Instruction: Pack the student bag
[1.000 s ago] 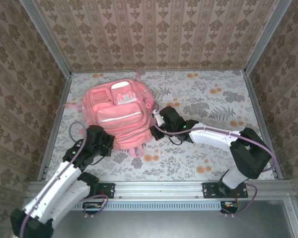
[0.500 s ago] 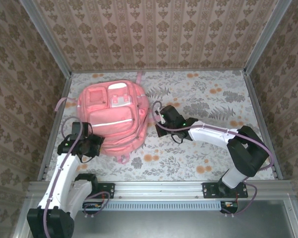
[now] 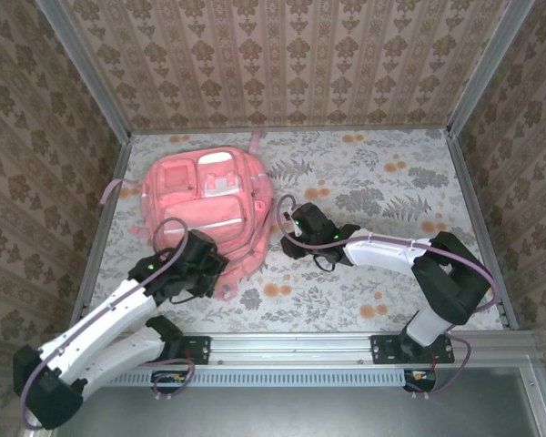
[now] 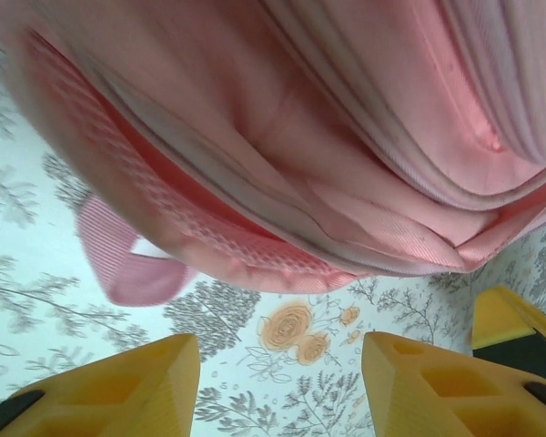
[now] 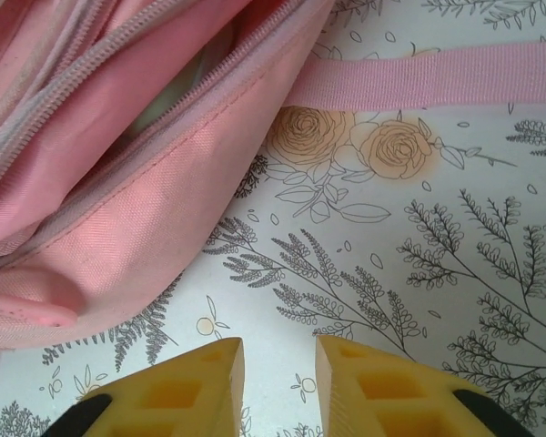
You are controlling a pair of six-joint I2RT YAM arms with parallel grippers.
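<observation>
Top external view: the student bag (image 3: 205, 205) lies flat on the upper left part of the table, front side up, its zip pockets and white trim patches facing the camera. One pink strap (image 3: 115, 188) trails off its left edge toward the side rail, another sticks up past its top edge, and a small pink loop pokes out at its lower edge. The left gripper (image 3: 211, 266) sits over the bag's lower edge, and the right gripper (image 3: 289, 235) is just beside the bag's lower right side, above the cloth.

In the left wrist view the bag (image 4: 328, 137) covers the upper frame, seen from low down: layered pink seams, a band of mesh fabric and a strap end (image 4: 132, 264) hanging at the left. The left gripper (image 4: 280, 364) has its yellow fingers (image 4: 127, 382) spread wide at the bottom of the frame, released, with bare flowered cloth between them and the bag apart from them.

In the right wrist view the bag (image 5: 118, 164) occupies the upper left, with a zip (image 5: 218, 59) running diagonally and slightly gaping. A flat pink strap (image 5: 437, 77) runs across the upper right, lying on the cloth. The right gripper (image 5: 279, 364) shows its yellow fingers (image 5: 182, 387) parted by a narrow gap at the bottom, gripping nothing, clear of the fabric.

Around all this the floral tablecloth (image 3: 391, 200) spreads to the right, patterned wallpaper walls (image 3: 291, 64) close three sides, and a metal rail (image 3: 291, 346) with both arm bases runs along the bottom
</observation>
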